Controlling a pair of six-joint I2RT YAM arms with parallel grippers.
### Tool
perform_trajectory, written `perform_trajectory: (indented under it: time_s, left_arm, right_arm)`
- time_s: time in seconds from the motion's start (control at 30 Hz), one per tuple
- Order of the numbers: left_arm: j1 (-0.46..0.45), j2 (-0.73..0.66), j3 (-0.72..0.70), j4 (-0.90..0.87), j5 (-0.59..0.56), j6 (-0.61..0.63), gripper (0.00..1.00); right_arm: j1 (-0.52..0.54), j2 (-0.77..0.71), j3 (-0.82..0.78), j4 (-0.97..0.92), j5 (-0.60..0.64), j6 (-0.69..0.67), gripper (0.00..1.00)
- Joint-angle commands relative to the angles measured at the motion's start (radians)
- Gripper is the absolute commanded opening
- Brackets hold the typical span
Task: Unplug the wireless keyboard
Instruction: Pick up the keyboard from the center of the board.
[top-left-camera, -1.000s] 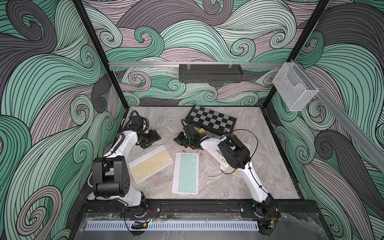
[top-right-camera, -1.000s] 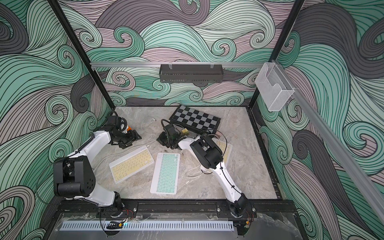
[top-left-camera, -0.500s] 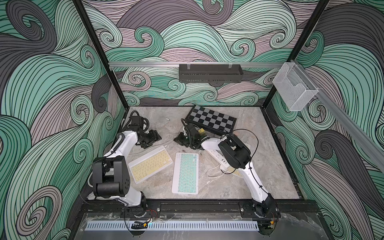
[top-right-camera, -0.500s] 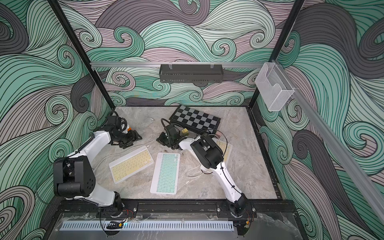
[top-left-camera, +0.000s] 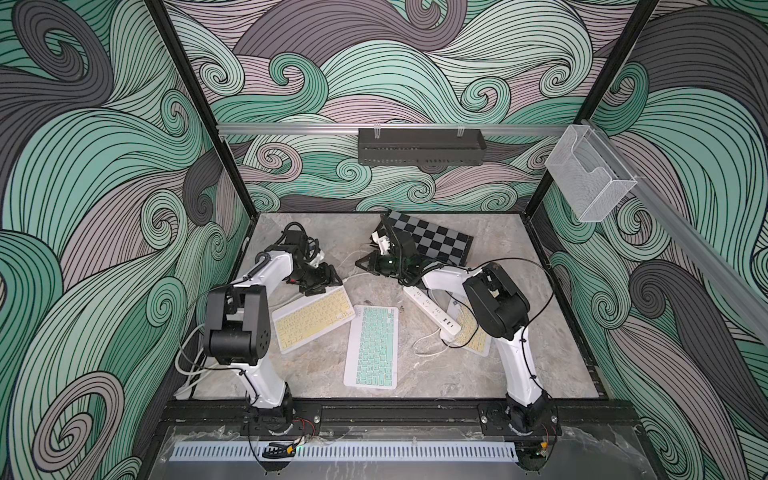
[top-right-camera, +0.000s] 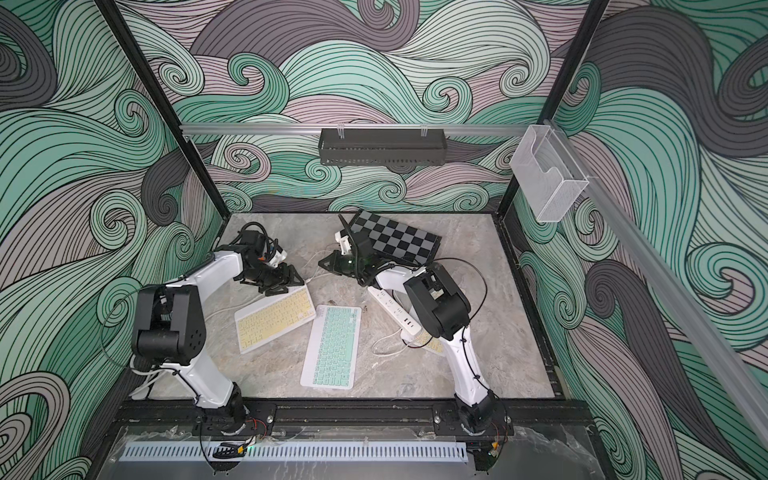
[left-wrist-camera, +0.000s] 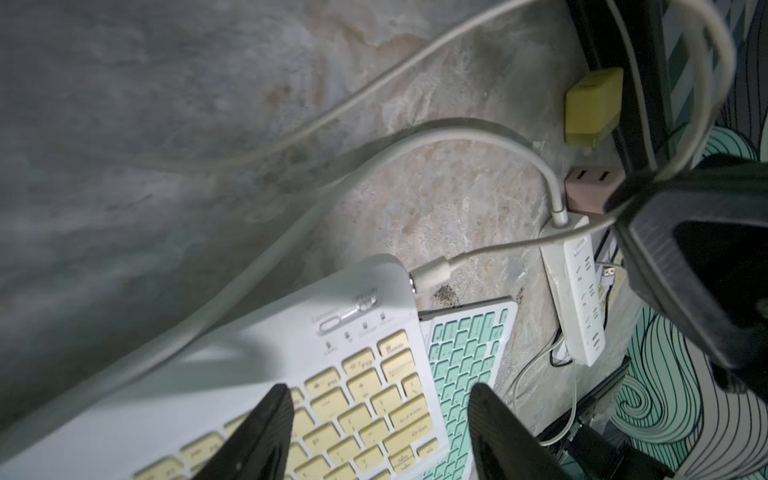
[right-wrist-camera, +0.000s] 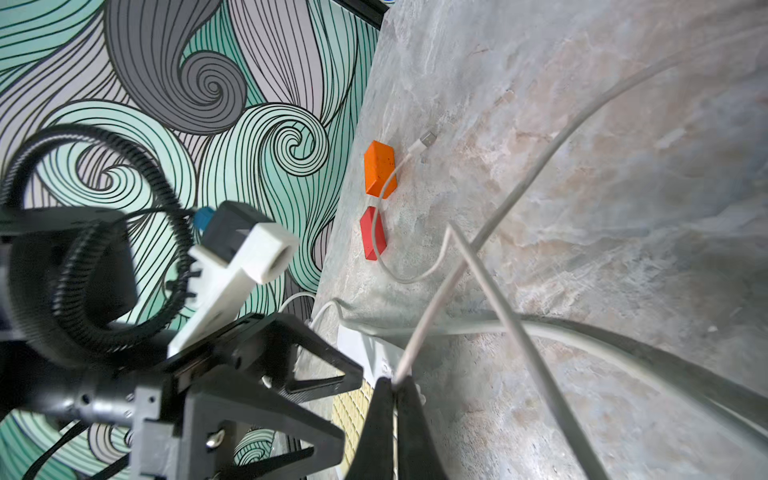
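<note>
A white wireless keyboard with yellow keys (top-left-camera: 309, 318) (left-wrist-camera: 357, 374) lies at the left of the table. A thin white cable (left-wrist-camera: 490, 249) is plugged into its far right corner by a white plug (left-wrist-camera: 430, 272). My left gripper (top-left-camera: 322, 286) (left-wrist-camera: 380, 390) hovers over that corner's keys, fingers (left-wrist-camera: 274, 415) apart and open with nothing held. My right gripper (top-left-camera: 365, 266) (right-wrist-camera: 397, 382) is shut on the thin cable (right-wrist-camera: 419, 328) a short way from the plug, above the table, and the cable runs taut between them.
A teal-keyed keyboard (top-left-camera: 372, 347) lies beside the yellow one. A white power strip (top-left-camera: 432, 309) rests over another yellow-keyed keyboard (top-left-camera: 476, 338). A chessboard (top-left-camera: 432, 241) lies at the back. Small orange (right-wrist-camera: 379, 172) and red (right-wrist-camera: 372, 239) blocks sit by the left wall.
</note>
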Motion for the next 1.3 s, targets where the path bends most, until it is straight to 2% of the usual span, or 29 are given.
perform_trajectory:
  time_s: [0.0,0.1,0.23,0.33,0.47,0.63,0.8,0.97,1.27]
  left_arm:
    - [0.003,0.062,0.113,-0.069,0.115,0.172,0.69]
    - [0.012,0.113,0.201,-0.124,0.264,0.308,0.7]
    - [0.012,0.196,0.262,-0.167,0.318,0.471,0.7]
    - [0.011,0.22,0.256,-0.171,0.344,0.513,0.69]
    - [0.012,0.204,0.22,-0.125,0.265,0.519,0.72]
    - [0.015,0.243,0.236,-0.111,0.305,0.538,0.72]
    - [0.019,0.25,0.235,-0.187,0.384,0.613,0.57]
    - [0.056,0.257,0.246,-0.253,0.428,0.658,0.31]
    - [0.068,0.261,0.255,-0.284,0.485,0.672,0.13]
  right_arm:
    - [-0.046,0.005,0.016,0.098,-0.156,-0.002,0.0]
    - [-0.073,0.015,0.038,0.13,-0.247,-0.006,0.0]
    - [-0.089,0.046,0.1,0.151,-0.356,0.007,0.0]
    - [-0.091,0.059,0.14,0.145,-0.391,0.025,0.0]
    - [-0.09,0.059,0.144,0.16,-0.4,0.035,0.0]
    - [-0.091,0.061,0.147,0.173,-0.402,0.052,0.0]
    - [-0.098,0.066,0.15,0.172,-0.387,0.059,0.0]
    - [-0.11,0.095,0.174,0.175,-0.385,0.075,0.0]
    - [-0.112,0.119,0.169,0.192,-0.368,0.091,0.0]
